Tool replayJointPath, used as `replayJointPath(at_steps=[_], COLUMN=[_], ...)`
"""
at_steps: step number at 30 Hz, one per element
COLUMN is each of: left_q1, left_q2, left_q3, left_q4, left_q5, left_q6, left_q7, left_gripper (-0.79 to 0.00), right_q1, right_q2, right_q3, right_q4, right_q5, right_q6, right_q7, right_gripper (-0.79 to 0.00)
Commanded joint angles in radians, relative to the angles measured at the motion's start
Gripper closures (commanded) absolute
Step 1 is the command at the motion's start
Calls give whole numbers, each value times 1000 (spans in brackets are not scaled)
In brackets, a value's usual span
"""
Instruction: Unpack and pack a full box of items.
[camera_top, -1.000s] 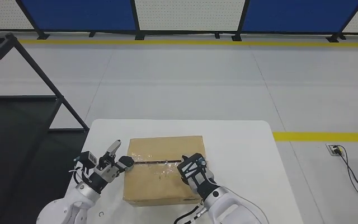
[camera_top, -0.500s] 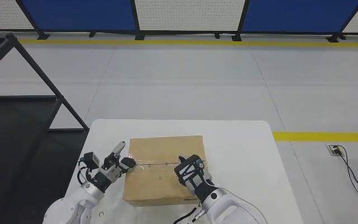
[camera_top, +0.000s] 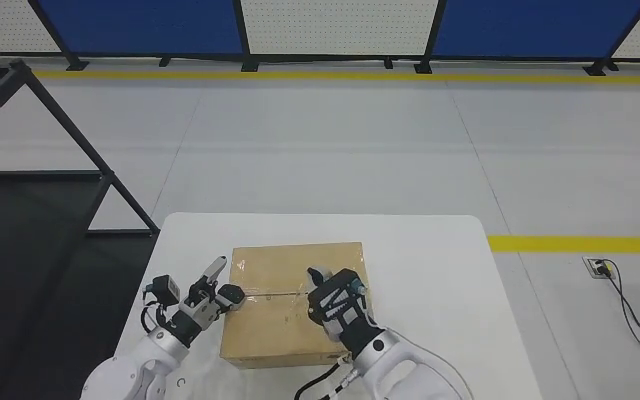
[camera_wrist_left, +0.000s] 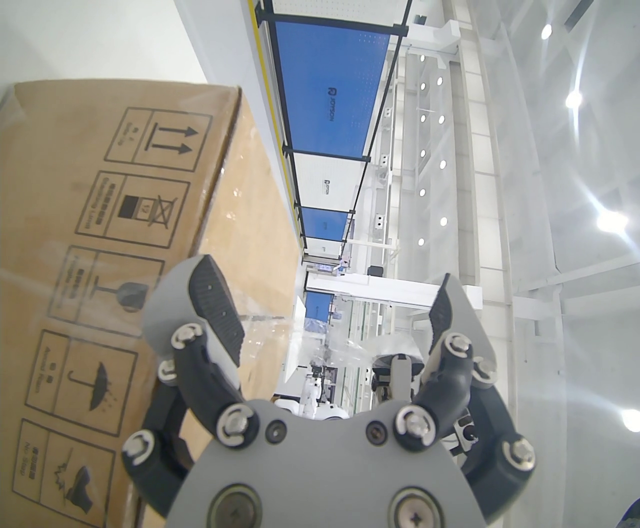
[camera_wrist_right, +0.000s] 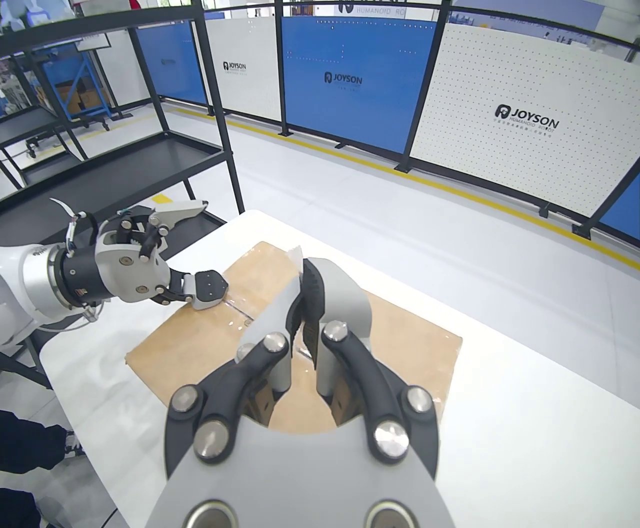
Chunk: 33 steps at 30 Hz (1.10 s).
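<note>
A closed cardboard box (camera_top: 290, 265) sits on the white table (camera_top: 430, 260), with clear tape (camera_top: 275, 293) running along its top seam. My right gripper (camera_top: 322, 283) is over the middle of the seam, shut on a lifted strip of that tape (camera_wrist_right: 296, 257). In the right wrist view the box (camera_wrist_right: 400, 340) lies just beneath it. My left gripper (camera_top: 215, 290) is open at the box's left edge. One pad (camera_wrist_right: 207, 290) rests on the top edge and the other finger (camera_wrist_right: 180, 210) points up. In the left wrist view, the left gripper (camera_wrist_left: 330, 310) is beside the box's printed side (camera_wrist_left: 100, 225).
A black metal shelf rack (camera_top: 40, 200) (camera_wrist_right: 125, 160) stands just left of the table, also seen behind the left arm. Bare tabletop (camera_wrist_right: 525, 400) lies right of the box. Blue and white partition panels (camera_top: 330, 25) line the far floor.
My right gripper has moved left along the seam, drawing the tape with it. The left gripper has shifted slightly right, closer to the box's left edge.
</note>
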Motion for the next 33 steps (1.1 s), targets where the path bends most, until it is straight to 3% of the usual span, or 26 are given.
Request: replayJointPath(at_steps=[1, 17, 33], left_q1=[2, 7, 13], left_q2=[1, 8, 15], left_q3=[0, 1, -5], left_q4=[0, 7, 14], left_q5=[-1, -20, -49], left_q6=[-2, -5, -14], left_q7=[1, 6, 4], left_gripper=[-785, -785, -785], right_q1=[6, 45, 113], right_q2=[-2, -15, -23], right_q3=[0, 30, 27], right_q4=[2, 9, 35], right_q5=[16, 173, 231], right_q6=[-3, -92, -170], right_q7=[-9, -77, -60], right_gripper=[0, 0, 0])
